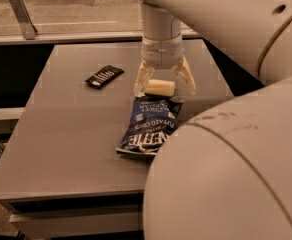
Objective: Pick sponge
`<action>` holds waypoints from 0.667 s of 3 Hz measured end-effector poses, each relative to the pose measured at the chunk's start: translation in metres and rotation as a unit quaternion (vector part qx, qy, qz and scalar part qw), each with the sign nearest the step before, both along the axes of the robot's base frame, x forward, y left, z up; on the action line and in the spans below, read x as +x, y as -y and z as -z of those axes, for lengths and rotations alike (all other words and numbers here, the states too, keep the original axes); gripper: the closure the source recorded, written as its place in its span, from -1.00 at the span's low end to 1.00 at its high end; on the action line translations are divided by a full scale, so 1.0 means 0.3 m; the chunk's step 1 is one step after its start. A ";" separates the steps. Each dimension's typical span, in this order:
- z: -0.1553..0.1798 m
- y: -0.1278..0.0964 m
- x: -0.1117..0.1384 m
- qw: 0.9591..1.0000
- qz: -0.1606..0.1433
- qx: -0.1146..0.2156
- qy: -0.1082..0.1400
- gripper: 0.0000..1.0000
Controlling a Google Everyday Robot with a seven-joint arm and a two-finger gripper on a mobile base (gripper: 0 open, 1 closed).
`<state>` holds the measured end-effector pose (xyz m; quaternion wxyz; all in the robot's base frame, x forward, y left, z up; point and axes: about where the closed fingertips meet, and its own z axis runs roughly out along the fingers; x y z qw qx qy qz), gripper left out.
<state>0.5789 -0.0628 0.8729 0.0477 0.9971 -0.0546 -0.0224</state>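
Observation:
The sponge (160, 87) is a small pale yellow block lying on the grey table (76, 134), just beyond the top edge of the blue chip bag. My gripper (164, 87) points straight down over it, open. Its two pale fingers stand on either side of the sponge, the left one (142, 80) at its left end and the right one (187, 78) a little past its right end. The fingertips are down near the table surface.
A blue chip bag (150, 126) lies just in front of the sponge. A small black wrapped bar (104, 76) lies to the left. A metal rail (23, 16) runs beyond the table's far edge. My arm's large pale body (236, 169) fills the lower right.

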 end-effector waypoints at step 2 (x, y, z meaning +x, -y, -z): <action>-0.012 -0.012 -0.001 1.000 -0.008 0.018 -0.008 0.31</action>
